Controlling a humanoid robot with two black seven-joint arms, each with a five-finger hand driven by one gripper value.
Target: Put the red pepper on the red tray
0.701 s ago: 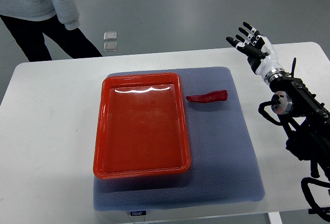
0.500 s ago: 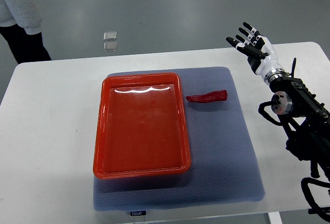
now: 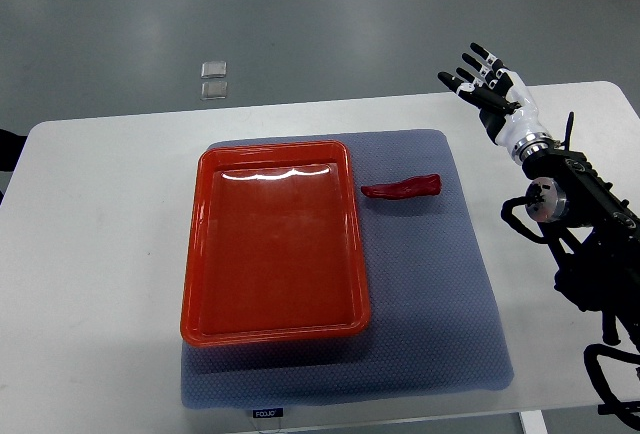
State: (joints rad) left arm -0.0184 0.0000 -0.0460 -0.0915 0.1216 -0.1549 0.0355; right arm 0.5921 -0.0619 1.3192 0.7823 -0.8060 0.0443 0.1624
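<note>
A dark red pepper (image 3: pixel 402 189) lies on the blue-grey mat (image 3: pixel 440 284), just right of the red tray (image 3: pixel 272 242). Nothing lies inside the tray. My right hand (image 3: pixel 486 82) hovers at the far right corner of the table, well right of and beyond the pepper, with its fingers spread and nothing in them. Its black arm runs down along the right edge. The left arm does not show.
The mat sits on a white table (image 3: pixel 90 284) whose far edge meets grey floor. Two small clear squares (image 3: pixel 213 79) lie on the floor beyond the table. A dark scrap of a person's clothing (image 3: pixel 8 149) shows at the left edge.
The person standing at the upper left has walked out of the picture to the left. My right hand and the pepper have stayed where they were.
</note>
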